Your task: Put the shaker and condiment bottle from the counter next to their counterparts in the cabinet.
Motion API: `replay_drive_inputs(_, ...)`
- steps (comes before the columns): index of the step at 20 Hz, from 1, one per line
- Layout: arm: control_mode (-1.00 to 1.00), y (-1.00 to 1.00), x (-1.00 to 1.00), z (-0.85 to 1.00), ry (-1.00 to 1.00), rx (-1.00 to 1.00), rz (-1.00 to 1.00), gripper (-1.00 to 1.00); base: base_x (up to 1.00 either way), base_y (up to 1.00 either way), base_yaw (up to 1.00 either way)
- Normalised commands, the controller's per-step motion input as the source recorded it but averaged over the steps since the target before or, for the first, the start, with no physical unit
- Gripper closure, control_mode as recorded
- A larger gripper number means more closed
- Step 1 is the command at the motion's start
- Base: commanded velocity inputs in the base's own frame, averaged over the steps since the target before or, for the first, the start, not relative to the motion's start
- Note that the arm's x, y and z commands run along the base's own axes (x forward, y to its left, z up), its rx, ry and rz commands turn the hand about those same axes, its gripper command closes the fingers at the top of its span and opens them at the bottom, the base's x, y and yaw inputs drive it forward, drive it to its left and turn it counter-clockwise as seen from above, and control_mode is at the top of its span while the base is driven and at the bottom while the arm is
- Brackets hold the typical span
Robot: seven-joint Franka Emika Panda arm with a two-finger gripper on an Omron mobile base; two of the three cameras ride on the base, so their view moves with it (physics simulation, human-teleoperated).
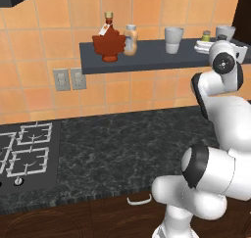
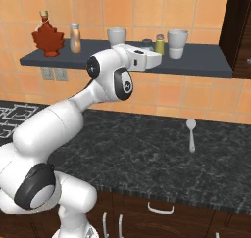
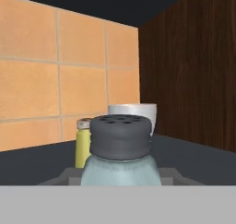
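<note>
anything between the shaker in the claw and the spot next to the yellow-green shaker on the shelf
Nothing visible blocks it. The shaker sits right in front of the camera, the yellow-green shaker just behind to its left, a white cup further back, and bare cabinet shelf beside them.

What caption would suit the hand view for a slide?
Pale blue-grey translucent shaker with grey cap close in front, yellow-green shaker and white cup behind it on the dark grey shelf.

Pale shaker (image 3: 120, 158) upright near yellow-green shaker (image 3: 83, 142), condiment bottle (image 1: 130, 40) shelved
</note>
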Motion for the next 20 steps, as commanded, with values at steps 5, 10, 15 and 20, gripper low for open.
replay_drive_inputs(5, -1.00, -0.11, 0.41, -0.07, 0.00, 0.00, 0.03, 1.00, 0.00, 0.00, 0.00)
replay_drive_inputs(10, -1.00, -0.11, 0.38, -0.04, 0.00, 0.00, 0.02, 1.00, 0.00, 0.00, 0.00)
replay_drive_inputs(15, -1.00, -0.12, 0.33, -0.03, 0.00, 0.00, 0.02, 1.00, 0.00, 0.00, 0.00)
replay_drive_inputs(20, -1.00, -0.12, 0.26, -0.05, 0.00, 0.00, 0.02, 1.00, 0.00, 0.00, 0.00)
